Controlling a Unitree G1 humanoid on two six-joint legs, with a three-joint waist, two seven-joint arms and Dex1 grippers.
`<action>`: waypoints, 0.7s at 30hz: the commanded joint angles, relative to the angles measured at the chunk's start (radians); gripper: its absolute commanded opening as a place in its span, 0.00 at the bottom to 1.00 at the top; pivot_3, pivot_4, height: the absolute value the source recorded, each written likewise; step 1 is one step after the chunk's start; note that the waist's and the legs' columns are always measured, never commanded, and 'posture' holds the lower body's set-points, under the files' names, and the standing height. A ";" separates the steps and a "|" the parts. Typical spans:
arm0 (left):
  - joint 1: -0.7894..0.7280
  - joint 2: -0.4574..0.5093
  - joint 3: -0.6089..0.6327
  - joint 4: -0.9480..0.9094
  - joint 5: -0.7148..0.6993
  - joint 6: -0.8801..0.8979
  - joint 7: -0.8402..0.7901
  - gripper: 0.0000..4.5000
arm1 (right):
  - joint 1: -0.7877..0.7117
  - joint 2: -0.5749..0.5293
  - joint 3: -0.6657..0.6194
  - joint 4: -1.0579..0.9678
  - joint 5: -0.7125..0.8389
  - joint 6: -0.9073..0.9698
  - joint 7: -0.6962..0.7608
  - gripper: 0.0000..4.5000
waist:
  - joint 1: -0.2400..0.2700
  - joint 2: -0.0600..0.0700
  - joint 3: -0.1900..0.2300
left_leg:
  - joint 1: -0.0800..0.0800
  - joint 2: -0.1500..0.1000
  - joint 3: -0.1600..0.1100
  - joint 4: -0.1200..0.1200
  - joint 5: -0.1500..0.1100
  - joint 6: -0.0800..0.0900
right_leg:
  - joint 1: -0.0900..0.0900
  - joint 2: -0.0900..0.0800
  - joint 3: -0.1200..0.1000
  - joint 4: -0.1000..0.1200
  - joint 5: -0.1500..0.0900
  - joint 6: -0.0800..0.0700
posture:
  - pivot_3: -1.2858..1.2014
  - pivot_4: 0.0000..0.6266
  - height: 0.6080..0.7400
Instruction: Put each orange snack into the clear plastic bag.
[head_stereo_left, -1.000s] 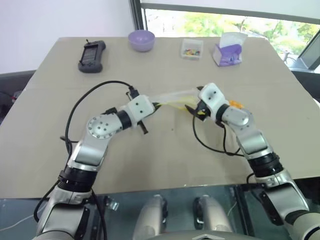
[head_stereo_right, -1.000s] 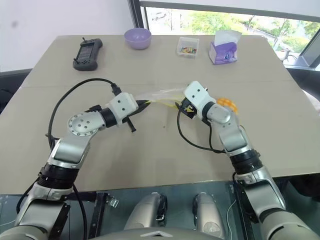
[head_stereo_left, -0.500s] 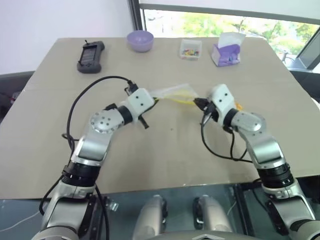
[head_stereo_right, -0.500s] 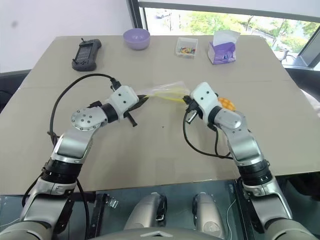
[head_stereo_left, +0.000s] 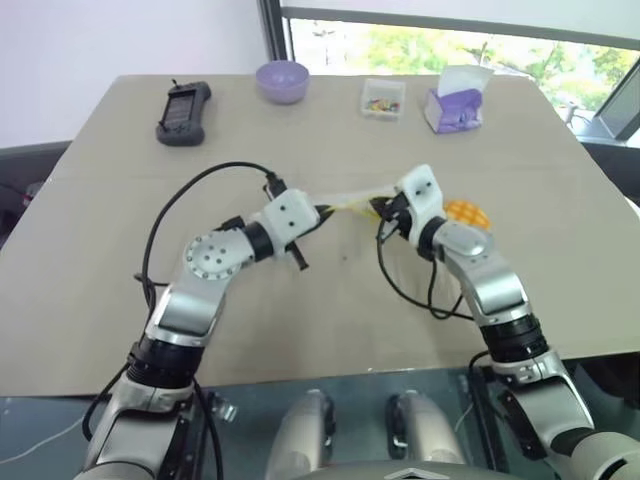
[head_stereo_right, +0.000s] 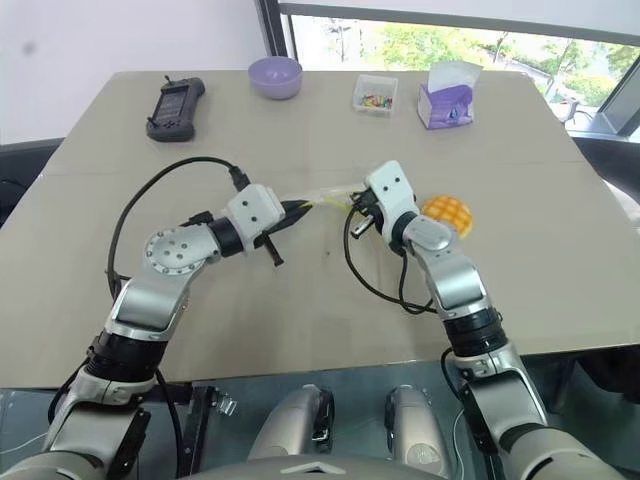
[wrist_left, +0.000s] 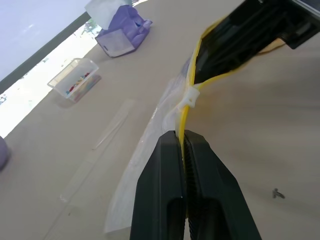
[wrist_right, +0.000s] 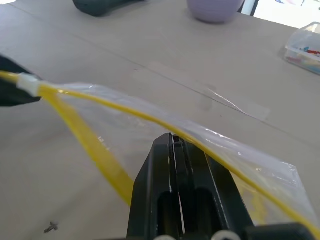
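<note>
Beige table (head_stereo_left: 300, 330) fills the scene, with a window behind its far edge. Nearest, above the table's middle, the two grippers meet at the bag (wrist_left: 150, 145): the left gripper (wrist_left: 183, 145) has its jaws pressed together on the yellow seal strip (wrist_right: 90, 145) at one end, and the right gripper (wrist_right: 172, 142) has its closed jaws inside the bag's mouth, so the bag hangs between them above the table. Just beside the right arm, on its outer side, the snack (head_stereo_right: 446, 212) lies on the table, not yet in the bag. Farther away stand a black controller (head_stereo_left: 183, 112), a purple bowl (head_stereo_left: 283, 80), a small clear box (head_stereo_left: 383, 98) and a tissue pack (head_stereo_left: 455, 106). I think the risk is that the thin film slips or tears when pulled
</note>
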 joint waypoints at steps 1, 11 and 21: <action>-0.003 -0.003 0.012 -0.045 -0.030 -0.030 -0.013 0.00 | -0.035 0.044 -0.015 0.031 0.024 -0.032 -0.030 0.02 | -0.001 0.000 0.000 | 0.000 0.000 0.000 0.000 0.000 0.000 | 0.000 0.000 0.000 0.000 0.000 0.000 | 0.52 0.24 1.00; -0.016 0.007 0.003 -0.010 -0.008 -0.005 -0.014 0.00 | -0.088 -0.086 0.261 0.244 -0.353 -0.379 -0.126 0.21 | -0.002 0.000 0.000 | 0.000 0.000 0.001 0.000 0.000 0.000 | 0.000 0.000 0.000 0.000 0.000 0.000 | 0.52 0.24 1.00; -0.017 0.000 0.005 -0.003 0.022 0.040 0.015 0.00 | -0.109 -0.127 0.273 0.318 -0.478 -0.479 -0.174 0.97 | -0.003 0.000 0.000 | 0.000 0.001 0.001 0.000 0.002 -0.003 | 0.000 0.001 0.001 0.000 0.000 0.000 | 0.52 0.24 1.00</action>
